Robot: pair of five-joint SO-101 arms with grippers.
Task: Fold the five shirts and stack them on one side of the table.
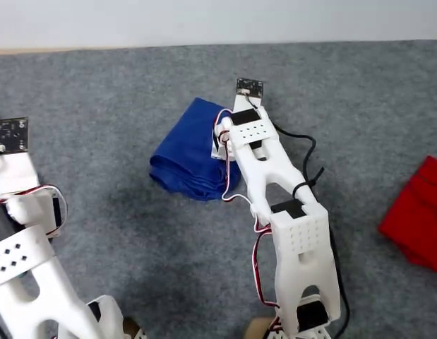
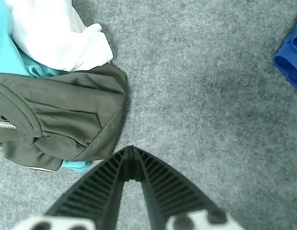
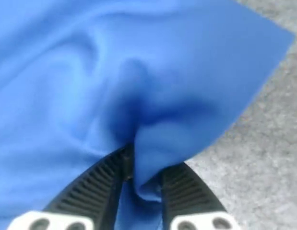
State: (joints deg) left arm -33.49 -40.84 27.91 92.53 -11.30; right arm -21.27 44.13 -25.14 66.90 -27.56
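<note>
The blue shirt (image 1: 186, 159) is lying folded just left of centre in the high view, on the grey tabletop (image 1: 119, 92). My right claw (image 3: 138, 165) is pinching a fold at the shirt's right edge. Its jaws are standing narrow, with blue cloth bulging out between them. The right arm is slanting from the lower middle of the frame up to the shirt.

A red shirt (image 1: 419, 215) is lying folded at the right edge of the frame, well apart from the blue one.

My left arm is sitting in the lower left corner. My left claw (image 2: 133, 153) is closed tip to tip, holding nothing and hanging over bare tabletop. Near it, a dark olive shirt (image 2: 62, 120), a white shirt (image 2: 57, 33) and a light blue shirt (image 2: 6, 48) are lying heaped together and touching. The dark one is overlapping the light blue.
</note>
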